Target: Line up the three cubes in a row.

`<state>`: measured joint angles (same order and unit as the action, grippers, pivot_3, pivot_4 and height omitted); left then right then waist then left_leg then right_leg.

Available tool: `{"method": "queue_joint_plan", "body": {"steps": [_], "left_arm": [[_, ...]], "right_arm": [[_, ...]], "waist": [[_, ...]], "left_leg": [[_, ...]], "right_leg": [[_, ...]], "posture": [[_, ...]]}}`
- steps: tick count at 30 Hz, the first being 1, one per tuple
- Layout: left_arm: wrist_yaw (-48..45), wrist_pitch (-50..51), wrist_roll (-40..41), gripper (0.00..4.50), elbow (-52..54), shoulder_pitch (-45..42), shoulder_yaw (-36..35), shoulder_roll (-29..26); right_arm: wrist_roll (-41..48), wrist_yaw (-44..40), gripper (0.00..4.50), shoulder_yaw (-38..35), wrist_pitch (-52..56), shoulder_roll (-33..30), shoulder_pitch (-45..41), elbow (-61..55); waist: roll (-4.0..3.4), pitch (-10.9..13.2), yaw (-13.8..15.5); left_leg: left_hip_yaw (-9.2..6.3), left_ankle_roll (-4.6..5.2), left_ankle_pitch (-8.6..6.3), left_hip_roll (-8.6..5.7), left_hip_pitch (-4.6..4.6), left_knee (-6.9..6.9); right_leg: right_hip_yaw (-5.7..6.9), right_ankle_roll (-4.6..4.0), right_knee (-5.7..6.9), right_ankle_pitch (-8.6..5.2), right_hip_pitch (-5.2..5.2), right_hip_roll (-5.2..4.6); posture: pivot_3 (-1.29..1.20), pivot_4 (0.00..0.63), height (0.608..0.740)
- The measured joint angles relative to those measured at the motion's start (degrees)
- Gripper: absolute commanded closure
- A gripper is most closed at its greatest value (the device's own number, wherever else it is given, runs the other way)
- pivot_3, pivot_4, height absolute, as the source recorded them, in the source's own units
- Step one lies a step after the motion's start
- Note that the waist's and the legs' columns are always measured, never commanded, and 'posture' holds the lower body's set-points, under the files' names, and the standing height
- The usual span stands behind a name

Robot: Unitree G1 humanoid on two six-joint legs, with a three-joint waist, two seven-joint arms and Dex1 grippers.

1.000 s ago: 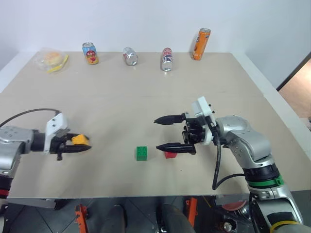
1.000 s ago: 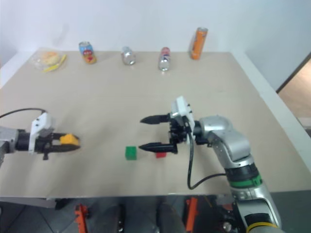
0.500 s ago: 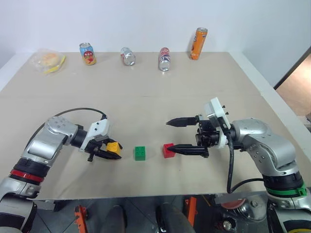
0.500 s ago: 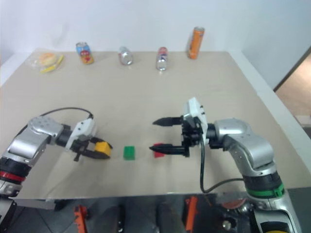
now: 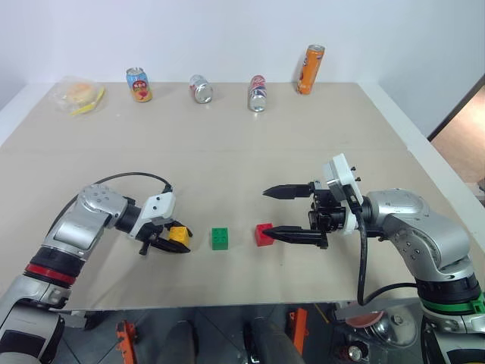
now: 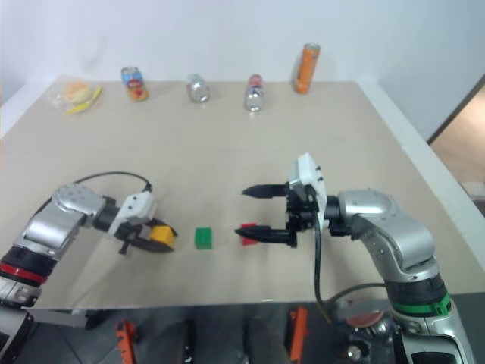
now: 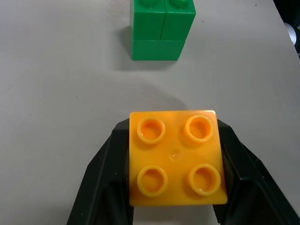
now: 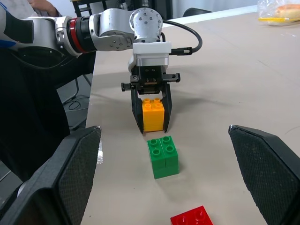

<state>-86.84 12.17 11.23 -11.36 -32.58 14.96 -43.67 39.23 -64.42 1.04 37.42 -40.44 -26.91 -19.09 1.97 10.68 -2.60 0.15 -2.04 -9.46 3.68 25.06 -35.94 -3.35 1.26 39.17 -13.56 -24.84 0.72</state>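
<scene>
- The yellow cube (image 5: 179,234) sits pinched between the left gripper (image 5: 168,241)'s two black fingers, low over the table (image 5: 227,152) and just beside the green cube (image 5: 220,238).
- The green cube stands in the middle, with the red cube (image 5: 263,233) near it on the other side.
- The right gripper (image 5: 286,213) is spread wide and holds nothing; its lower finger is well above the table.
- The step in hand looks like placing the yellow cube as the row's end.
- Next, the cube likely needs setting down level with the other two, then release.
- Four drink cans (image 5: 256,92) are along the far edge; their labels are unreadable.
</scene>
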Motion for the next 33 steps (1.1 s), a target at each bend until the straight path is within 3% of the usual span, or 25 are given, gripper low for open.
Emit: {"method": "queue_joint_plan", "body": {"steps": [2, 7, 9, 10, 16, 18, 23, 28, 33], "left_arm": [[0.04, -0.19, -0.11, 2.85, 0.0, 0.0, 0.02, 0.1], [-0.19, -0.47, -0.61, 1.07, 0.14, 0.04, 0.4, 0.44], [-0.17, 0.0, -0.29, 0.59, 0.44, 0.14, 0.38, 0.64], [-0.22, 1.09, 0.27, 0.06, 1.1, 0.46, 0.34, 0.63], [1.0, 8.48, 5.22, 0.06, 8.48, 3.48, -2.34, -0.23], [3.21, 13.47, 9.58, 0.06, 13.35, 4.56, -6.85, -1.24], [14.44, 25.51, 19.32, 0.06, 24.61, 7.56, -25.16, -5.32], [26.07, 31.49, 22.39, 0.06, 28.82, 20.61, -42.29, -4.87], [31.42, 32.86, 23.09, 0.06, 32.72, 35.24, -53.28, -1.41]], "right_arm": [[0.01, 0.0, 0.0, 0.0, 0.0, 0.0, -0.02, 0.0], [0.02, -0.04, 0.0, 0.0, 0.0, 0.0, -0.01, 0.01], [0.06, -0.07, 0.0, 0.0, 0.0, 0.0, -0.01, 0.01], [0.1, -0.17, 0.0, 0.0, 0.01, 0.0, 0.01, 0.01], [0.46, -1.02, 0.0, -0.04, 0.09, -0.75, -0.08, 0.13], [1.28, -1.72, 0.0, -0.74, 0.26, -1.41, 0.05, 0.14], [3.42, -1.1, 0.0, -9.1, 0.1, -4.09, 4.4, 0.47], [0.82, 3.28, 0.0, -15.1, -2.99, -4.35, 13.14, 3.19], [-0.11, 5.87, 0.0, -19.0, -3.78, -4.71, 18.42, 3.58]], "waist": [[0.0, 0.0, 0.0], [-0.01, -0.01, 0.04], [-0.01, -0.01, 0.12], [-0.02, -0.01, 0.12], [-0.01, 0.0, 0.0], [0.0, 0.01, -0.01], [0.01, 0.02, -0.01], [0.01, 0.01, -0.16], [0.02, 0.01, -0.11]], "left_leg": [[0.0, 0.0, 0.0, -0.01, 0.0, -0.04], [-0.01, 0.01, 0.01, -0.02, -0.01, -0.1], [-0.05, 0.07, 0.05, -0.06, -0.01, -0.13], [-0.05, 0.07, 0.05, -0.07, -0.02, -0.19], [-0.03, 0.08, 0.05, -0.12, -0.01, -0.39], [-0.04, 0.08, 0.05, -0.11, -0.01, -0.38], [-0.07, 0.1, 0.02, -0.11, -0.1, -0.22], [-0.02, 0.09, 0.01, -0.11, -0.47, 0.18], [0.02, 0.07, 0.0, -0.09, -0.55, 0.22]], "right_leg": [[-0.01, 0.01, 0.0, 0.01, 0.02, 0.0], [-0.03, 0.04, 0.0, 0.02, 0.07, 0.0], [-0.04, 0.01, 0.0, 0.01, 0.12, 0.0], [-0.06, -0.07, 0.0, -0.04, 0.16, 0.0], [-0.21, -0.09, -0.02, -0.05, 0.3, -0.03], [-0.19, -0.09, -0.02, -0.05, 0.28, -0.03], [-0.14, 0.12, -0.02, -0.03, 0.33, -0.02], [-0.19, 0.03, -0.04, -0.16, 0.53, -0.02], [-0.22, -0.28, -0.04, -0.33, 0.54, -0.05]], "posture": [[0.0, 0.15, 0.74], [0.0, 0.15, 0.74], [0.0, 0.15, 0.74], [0.0, 0.15, 0.74], [0.0, 0.15, 0.74], [0.0, 0.15, 0.74], [0.0, 0.15, 0.74], [0.0, 0.15, 0.74], [0.0, 0.15, 0.74]]}}
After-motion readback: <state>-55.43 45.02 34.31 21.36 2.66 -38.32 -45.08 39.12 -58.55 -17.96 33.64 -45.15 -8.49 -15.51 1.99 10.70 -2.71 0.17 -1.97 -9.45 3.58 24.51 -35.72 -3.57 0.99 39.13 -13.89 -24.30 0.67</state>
